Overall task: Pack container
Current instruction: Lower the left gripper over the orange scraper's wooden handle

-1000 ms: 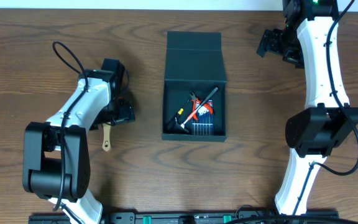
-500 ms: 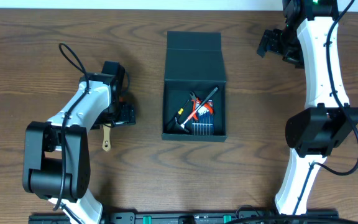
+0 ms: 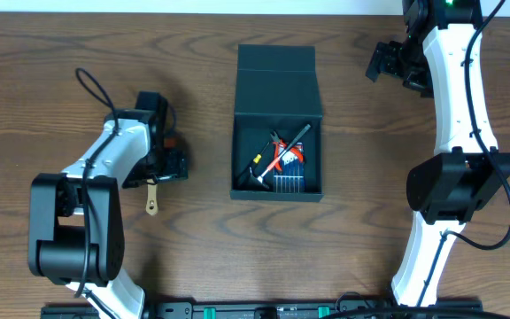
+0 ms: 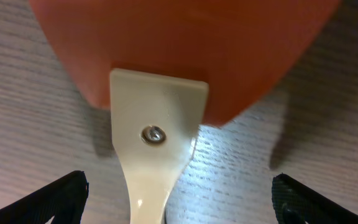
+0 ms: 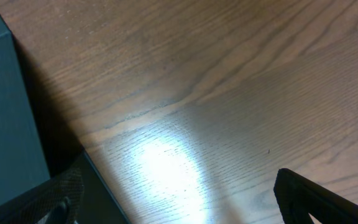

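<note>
Fingers (image 4: 61, 193) of the left gripper (image 3: 162, 170) stood wide astride the cream-handled tool (image 4: 157, 143) on the table (image 3: 78, 53); a pinch so near its orange head (image 4: 179, 43) might let it swing and snag the open container (image 3: 277, 192) at centre. Far right, the right gripper (image 3: 388, 64) gaped idle

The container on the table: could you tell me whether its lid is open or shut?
Open. The container's flap lid is swung back, and hand tools lie exposed inside in the overhead view.
</note>
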